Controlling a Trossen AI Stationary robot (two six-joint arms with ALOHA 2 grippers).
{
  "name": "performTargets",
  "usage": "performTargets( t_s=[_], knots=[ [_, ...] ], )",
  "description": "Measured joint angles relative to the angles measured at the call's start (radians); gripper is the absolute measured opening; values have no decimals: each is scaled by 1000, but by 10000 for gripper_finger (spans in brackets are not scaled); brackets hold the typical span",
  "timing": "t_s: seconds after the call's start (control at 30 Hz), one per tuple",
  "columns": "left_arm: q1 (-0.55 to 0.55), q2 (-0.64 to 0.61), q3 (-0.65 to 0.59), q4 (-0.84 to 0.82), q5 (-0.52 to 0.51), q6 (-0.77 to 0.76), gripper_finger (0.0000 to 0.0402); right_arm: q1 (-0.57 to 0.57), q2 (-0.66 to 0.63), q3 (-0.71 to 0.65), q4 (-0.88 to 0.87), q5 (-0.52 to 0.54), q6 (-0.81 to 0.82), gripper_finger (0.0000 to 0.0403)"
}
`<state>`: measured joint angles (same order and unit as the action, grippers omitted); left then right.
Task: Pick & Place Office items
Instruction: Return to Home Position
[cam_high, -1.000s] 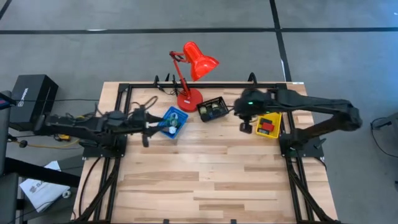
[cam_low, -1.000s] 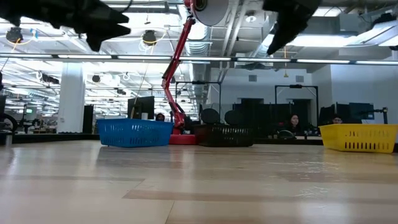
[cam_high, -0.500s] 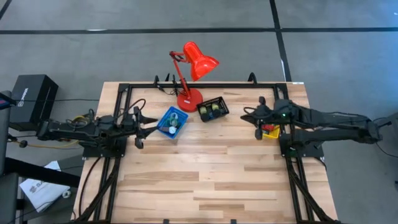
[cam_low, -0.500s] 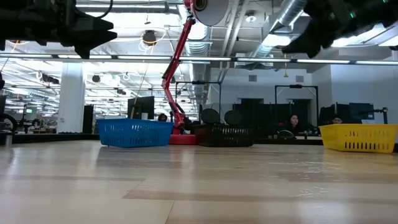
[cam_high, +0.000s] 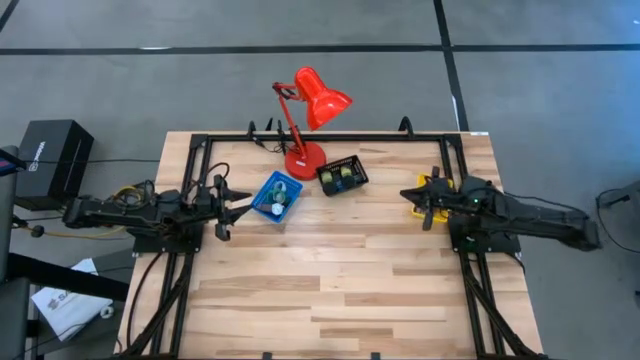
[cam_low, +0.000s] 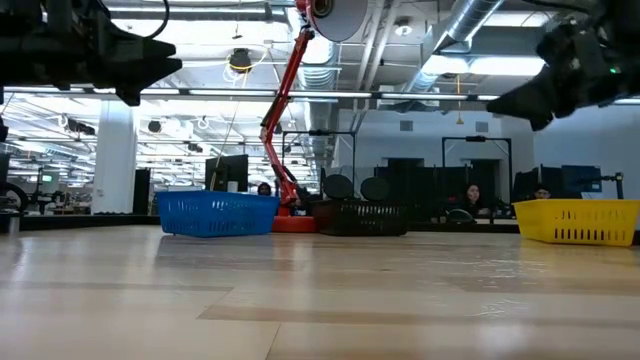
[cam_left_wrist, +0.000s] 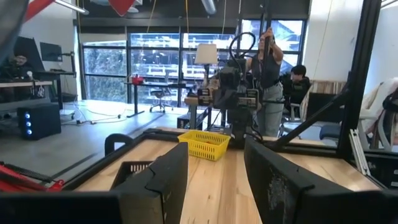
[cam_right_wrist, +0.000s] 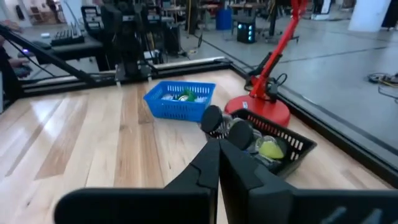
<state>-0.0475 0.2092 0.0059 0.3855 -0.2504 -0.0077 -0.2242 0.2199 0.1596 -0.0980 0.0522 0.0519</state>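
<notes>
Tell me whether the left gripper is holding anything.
No, the left gripper is open, with only bare table showing between its fingers.

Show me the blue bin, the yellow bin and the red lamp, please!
Blue plastic mesh bin (cam_low: 215, 215), low view, its front wall.
Yellow plastic mesh bin (cam_low: 578, 225), low view, its front wall.
Tall red desk lamp (cam_high: 322, 97), high view, its shade.
</notes>
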Motion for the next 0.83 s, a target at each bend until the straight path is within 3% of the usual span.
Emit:
performTargets(
  t_s=[0.2,0.83],
  knots=[
    [0,1,0,0,3,-35,153,-28,-216,-48,-112,1,43,1],
    [2,46,0,6,-4,-79,153,-33,-161,-70,-134,1,28,1]
  ],
)
